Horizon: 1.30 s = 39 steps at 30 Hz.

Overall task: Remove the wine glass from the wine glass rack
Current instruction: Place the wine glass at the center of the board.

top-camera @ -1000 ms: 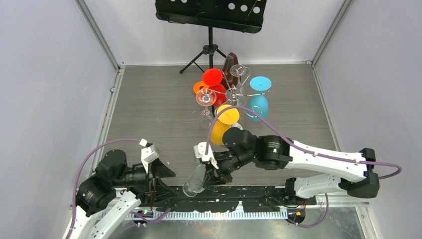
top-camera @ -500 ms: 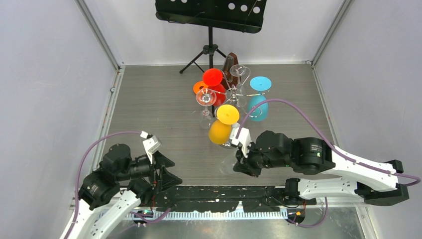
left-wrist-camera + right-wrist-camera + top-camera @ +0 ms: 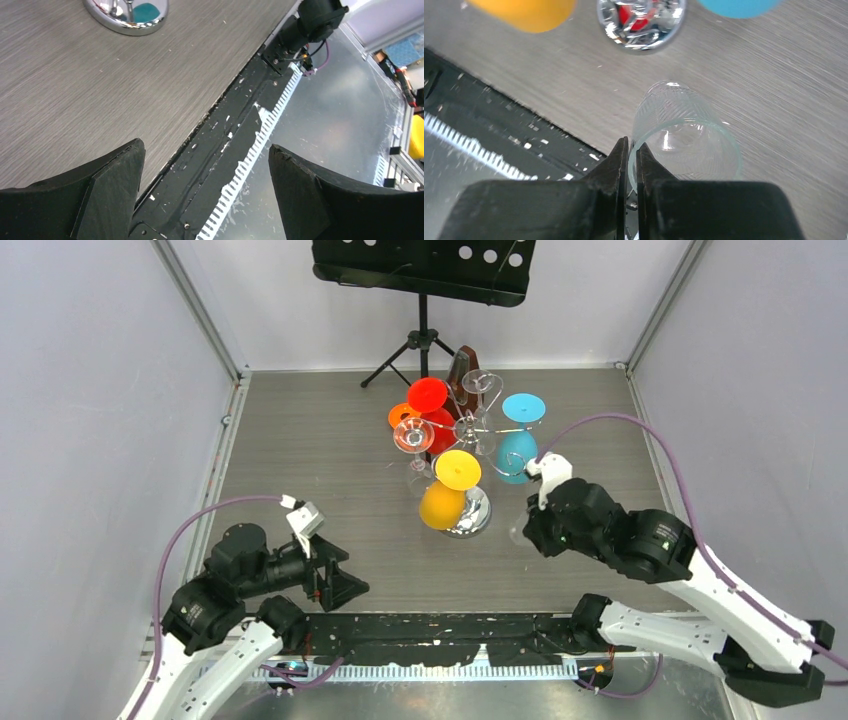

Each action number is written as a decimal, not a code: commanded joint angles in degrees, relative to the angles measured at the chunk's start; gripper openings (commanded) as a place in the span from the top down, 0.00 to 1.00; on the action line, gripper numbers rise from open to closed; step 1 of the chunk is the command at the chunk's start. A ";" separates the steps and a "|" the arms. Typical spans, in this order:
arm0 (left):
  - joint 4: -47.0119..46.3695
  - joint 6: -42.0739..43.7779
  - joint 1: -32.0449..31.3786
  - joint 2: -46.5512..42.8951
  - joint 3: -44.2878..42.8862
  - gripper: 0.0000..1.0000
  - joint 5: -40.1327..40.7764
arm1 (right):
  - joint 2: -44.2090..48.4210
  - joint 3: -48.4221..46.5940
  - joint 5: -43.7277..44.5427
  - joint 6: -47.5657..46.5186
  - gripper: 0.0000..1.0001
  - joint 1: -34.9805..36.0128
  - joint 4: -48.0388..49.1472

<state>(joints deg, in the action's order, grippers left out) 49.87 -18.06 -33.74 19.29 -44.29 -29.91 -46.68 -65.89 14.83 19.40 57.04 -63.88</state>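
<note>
My right gripper (image 3: 632,145) is shut on the rim of a clear wine glass (image 3: 684,135), whose open mouth faces the wrist camera. From above, that gripper (image 3: 527,527) hangs over the table right of the wine glass rack (image 3: 472,425), a chrome wire tree with a round mirror base (image 3: 474,513). Its base (image 3: 641,20) lies left of the held glass. Yellow (image 3: 445,495), red (image 3: 430,405), cyan (image 3: 520,445) and clear (image 3: 413,437) glasses hang on the rack. My left gripper (image 3: 205,155) is open and empty over the table's front edge, also seen from above (image 3: 345,585).
A black tripod music stand (image 3: 422,270) stands at the back. A brown bottle-like object (image 3: 462,375) sits behind the rack. Grey walls close in left and right. The black mounting rail (image 3: 450,625) runs along the front edge.
My right arm has swung the clear glass from the front centre to the right, beside the rack's base. The left gripper has shifted slightly toward the rack and stays open.
</note>
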 commanded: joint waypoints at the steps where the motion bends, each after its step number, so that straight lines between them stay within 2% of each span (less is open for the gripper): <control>1: -3.21 -0.80 0.17 0.51 -0.25 0.09 4.56 | 2.72 0.29 6.09 -0.53 0.94 -6.35 2.79; 6: -4.03 -0.91 0.19 1.89 -0.60 0.09 7.89 | 2.00 1.84 5.31 -2.89 0.94 -15.30 5.49; 13: -4.91 -0.11 0.25 1.31 0.61 0.09 12.46 | -0.68 2.36 -0.11 -5.55 0.94 -32.23 12.81; 20: -5.57 -1.07 0.22 -0.47 1.92 0.09 12.95 | -9.97 0.99 -5.49 -5.99 0.94 -44.77 20.92; 33: -5.39 -1.27 0.13 -1.04 2.15 0.09 13.85 | -34.07 -13.27 -5.77 -7.80 0.94 -52.13 24.87; 39: -5.31 -1.36 0.21 -1.03 2.18 0.09 14.35 | -42.92 -18.55 -9.16 -8.09 0.94 -56.20 26.08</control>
<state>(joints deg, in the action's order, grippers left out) 47.09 -19.22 -33.74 18.57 -42.26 -16.43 -87.02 -79.26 7.22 12.25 2.98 -42.52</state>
